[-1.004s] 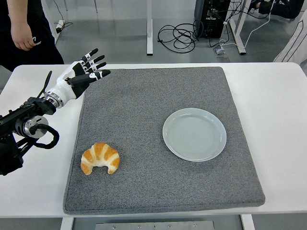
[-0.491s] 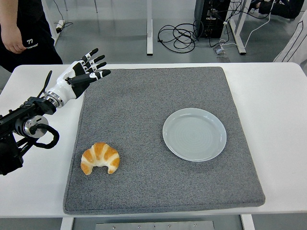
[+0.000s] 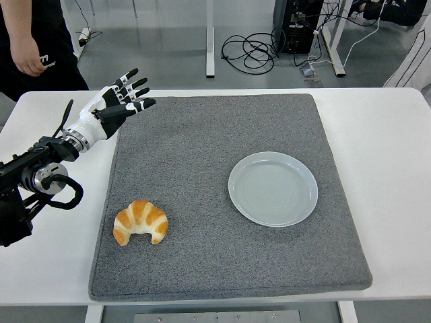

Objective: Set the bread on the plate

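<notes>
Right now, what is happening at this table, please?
Nothing is being held yet. The robot's left hand hovers open over the far left corner of the grey mat. The croissant lies untouched on the mat's near left part, and the plate to its right is bare.

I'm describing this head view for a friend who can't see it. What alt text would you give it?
A croissant lies on a grey mat covering a white table, left of an empty pale blue plate. The robot's left hand, fingers spread and holding nothing, hovers at the mat's far left corner; a person stands behind.
</notes>
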You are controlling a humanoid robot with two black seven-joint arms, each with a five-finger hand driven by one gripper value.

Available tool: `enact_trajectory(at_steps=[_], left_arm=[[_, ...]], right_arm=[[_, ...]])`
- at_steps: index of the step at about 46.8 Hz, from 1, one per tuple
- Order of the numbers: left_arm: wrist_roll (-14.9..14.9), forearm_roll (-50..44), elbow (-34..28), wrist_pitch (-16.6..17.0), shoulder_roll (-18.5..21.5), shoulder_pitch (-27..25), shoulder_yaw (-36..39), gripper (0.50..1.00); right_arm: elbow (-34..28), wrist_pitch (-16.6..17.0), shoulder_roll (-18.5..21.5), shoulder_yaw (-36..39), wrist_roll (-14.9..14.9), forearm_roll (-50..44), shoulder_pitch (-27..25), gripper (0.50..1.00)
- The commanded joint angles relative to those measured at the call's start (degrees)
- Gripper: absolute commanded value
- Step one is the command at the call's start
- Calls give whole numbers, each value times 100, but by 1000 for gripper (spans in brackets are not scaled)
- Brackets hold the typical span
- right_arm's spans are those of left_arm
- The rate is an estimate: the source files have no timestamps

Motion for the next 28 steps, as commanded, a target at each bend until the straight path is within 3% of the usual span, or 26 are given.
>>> enact_trajectory(at_steps=[1,17,24,28], left_arm=[[0,0,0,0,0,1,0,958],[0,17,-228,0,97,-43,44,957],[44,79,-887,44,588,-61,70,943],[62,140,-1405,254,896,-87,193,937]], right_arm=[[0,0,0,0,-1,0,0,1000],[0,0,0,0,-1,0,0,1000],[0,0,0,9,-1,0,0,1000],[0,0,0,9,-1,0,0,1000]])
